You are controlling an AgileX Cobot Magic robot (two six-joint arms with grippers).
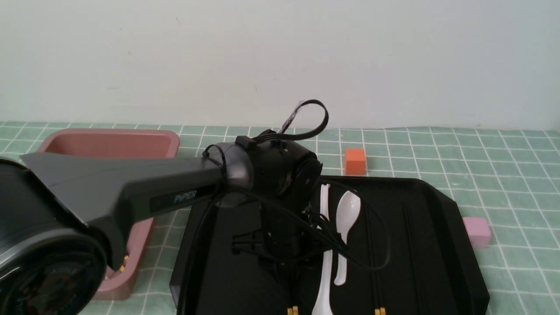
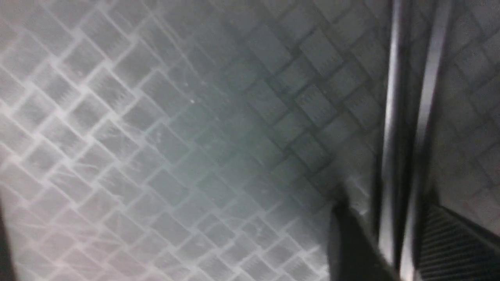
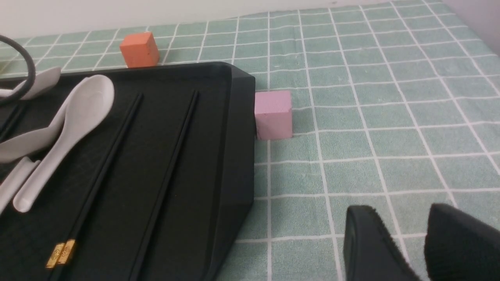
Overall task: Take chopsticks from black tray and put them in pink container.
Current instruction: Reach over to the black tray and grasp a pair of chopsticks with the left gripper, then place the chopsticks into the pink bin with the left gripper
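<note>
Step in hand (my reading): picking a pair of chopsticks from the black tray (image 1: 245, 280). The left hand (image 1: 286, 280) is low over the tray, to the left of the white spoons (image 1: 348, 214). In the left wrist view its fingers stand at either side of two chopsticks (image 2: 406, 156); the gap looks narrow, but whether they are pinched firmly I cannot tell (blurred there).

Other stock: more chopsticks (image 3: 105, 164) lie in the tray to the right of the spoons, gold ends toward the robot. The pink container (image 1: 127, 280) stands on the bench (image 1: 525, 218), left of the tray; gold-coloured ends show inside it, so the task seems part done.

Right hand (image 3: 394, 238): beside the tray, fingers a little apart, nothing between them.

Next move calls for: complete the squeeze on both sticks, lift straight up, then carry left over the container's rim. Risk: one thin stick slipping out.
</note>
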